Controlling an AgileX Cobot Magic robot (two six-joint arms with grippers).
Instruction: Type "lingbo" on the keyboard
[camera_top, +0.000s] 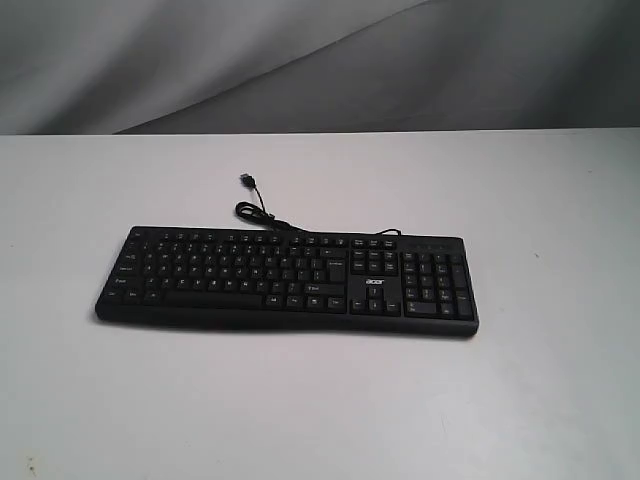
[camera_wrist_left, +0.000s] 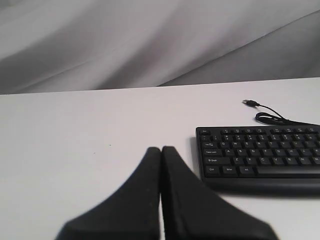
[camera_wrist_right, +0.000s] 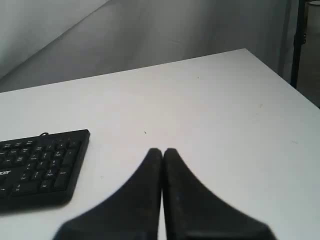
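- White tabletop (camera_top: 300, 400) fills the scene, with a grey draped cloth (camera_top: 300, 60) hanging behind its far edge.
- The keyboard (camera_top: 290, 278) lies flat near the middle of the table. Its long axis runs left to right, the letter block takes up the left and centre, and the number pad is at the right end.
- Its thin cable (camera_top: 255, 210) loops off the far edge and ends in a loose plug on the table, well clear of the keys.
- Neither arm shows in the exterior view, so both are judged to hang back on the near side.
- The left gripper (camera_wrist_left: 161, 148) is off the keyboard's left end and short of its near edge. The Ctrl and Shift corner is the part closest to it.
- The right gripper (camera_wrist_right: 162, 150) is off the right end, so the number pad lies between it and the letters.
- Both claws have their fingers pressed together with no gap. They hold nothing and touch nothing, which gives each a narrow point fit for pressing a single key.
- No key is pressed yet. The first letter, "l", sits about midway along the keyboard, so either arm must travel inward along the long axis and then come down. From here the left arm looks to have the shorter way into the letter rows.
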